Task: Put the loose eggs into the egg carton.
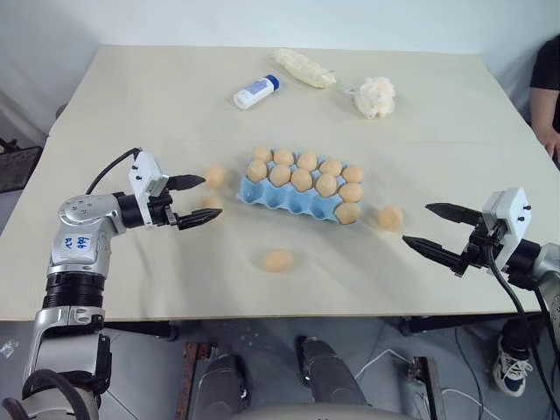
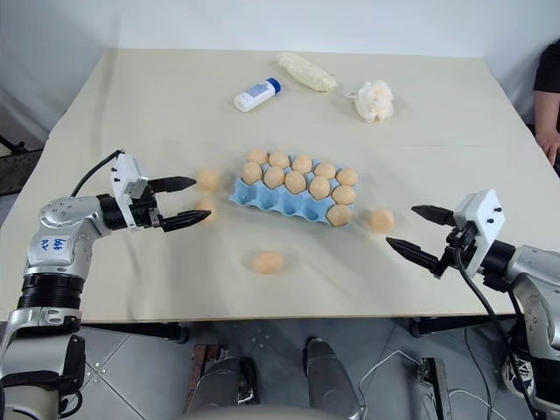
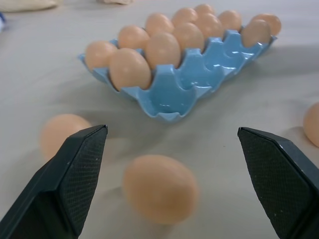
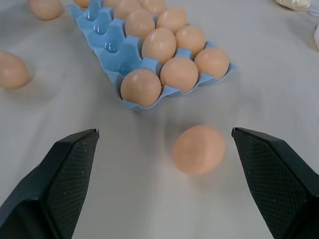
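Observation:
The light blue egg carton [image 1: 262, 195] lies mid-table, its back rows filled with several tan eggs and its front row of cups bare but for one egg at the right end. Loose eggs lie around it: two at its left [image 1: 214, 175] [image 1: 209, 203], one in front [image 1: 278, 260], one at its right end [image 1: 390, 218]. My left gripper [image 1: 208, 198] is open just left of the carton, its fingers either side of the nearer left egg [image 3: 159, 188]. My right gripper [image 1: 417, 224] is open to the right, with the right-end egg [image 4: 199, 149] lying ahead between its fingers, untouched.
A white bottle with a blue cap [image 1: 256, 92], a pale wrapped packet [image 1: 304, 67] and a fluffy cream puff [image 1: 375, 96] lie at the back of the table. A person's arm [image 1: 547, 96] shows at the far right edge.

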You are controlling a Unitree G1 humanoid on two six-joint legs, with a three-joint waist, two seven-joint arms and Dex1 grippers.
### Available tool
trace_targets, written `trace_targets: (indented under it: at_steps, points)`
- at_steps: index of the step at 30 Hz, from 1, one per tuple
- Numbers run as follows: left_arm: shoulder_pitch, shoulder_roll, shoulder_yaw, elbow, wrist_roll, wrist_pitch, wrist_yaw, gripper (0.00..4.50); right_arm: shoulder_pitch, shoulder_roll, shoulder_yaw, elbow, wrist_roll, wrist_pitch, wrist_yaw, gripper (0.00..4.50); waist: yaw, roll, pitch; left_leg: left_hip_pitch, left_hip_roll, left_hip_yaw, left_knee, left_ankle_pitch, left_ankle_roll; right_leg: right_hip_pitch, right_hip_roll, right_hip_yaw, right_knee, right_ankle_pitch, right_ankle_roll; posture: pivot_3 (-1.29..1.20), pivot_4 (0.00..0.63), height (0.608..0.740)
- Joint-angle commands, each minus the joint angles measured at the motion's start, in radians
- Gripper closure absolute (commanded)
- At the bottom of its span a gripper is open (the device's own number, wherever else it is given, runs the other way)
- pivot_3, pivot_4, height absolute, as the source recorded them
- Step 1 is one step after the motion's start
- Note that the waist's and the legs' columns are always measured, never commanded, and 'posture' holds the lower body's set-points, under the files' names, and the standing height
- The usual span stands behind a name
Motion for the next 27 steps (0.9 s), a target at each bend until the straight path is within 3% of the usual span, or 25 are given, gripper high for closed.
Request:
trace_targets:
  at_steps: [1, 10, 20, 27]
  points:
    - [-0.029, -0.008, 0.009, 0.005, 0.000, -0.036, 0.010, 0.04, 0.023, -0.013, -0.040, -0.039, -0.001, -0.010, -0.020, 0.00, 0.002, 0.000, 0.000, 0.000, 0.000, 0.000, 0.000, 0.000, 0.000, 0.000, 0.000, 0.000, 0.000, 0.000, 0.000, 0.00, 0.150, 0.740]
    - [-0.050, -0.030, -0.013, 0.018, 0.025, -0.015, 0.057, 0.04, 0.114, 0.011, -0.098, -0.150, 0.041, 0.032, -0.098, 0.00, 0.003, 0.000, 0.000, -0.001, 0.000, -0.006, 0.001, 0.000, 0.000, 0.000, 0.000, -0.001, 0.000, 0.000, 0.000, 0.00, 0.150, 0.740]
    - [-0.022, -0.028, -0.006, 0.070, -0.019, -0.083, -0.092, 0.04, 0.227, 0.069, -0.191, -0.241, 0.067, 0.087, -0.232, 0.00, 0.002, 0.000, 0.000, -0.001, 0.000, -0.007, 0.001, 0.000, 0.000, 0.000, 0.000, -0.001, 0.000, 0.000, 0.000, 0.00, 0.150, 0.740]
    - [-0.014, -0.019, -0.004, 0.082, -0.017, -0.117, -0.124, 0.04, 0.180, 0.144, -0.103, -0.197, 0.012, 0.053, -0.314, 0.00, 0.000, 0.000, 0.000, -0.001, 0.000, -0.009, 0.001, 0.000, 0.000, 0.000, 0.000, -0.001, 0.000, 0.000, 0.000, 0.00, 0.150, 0.740]
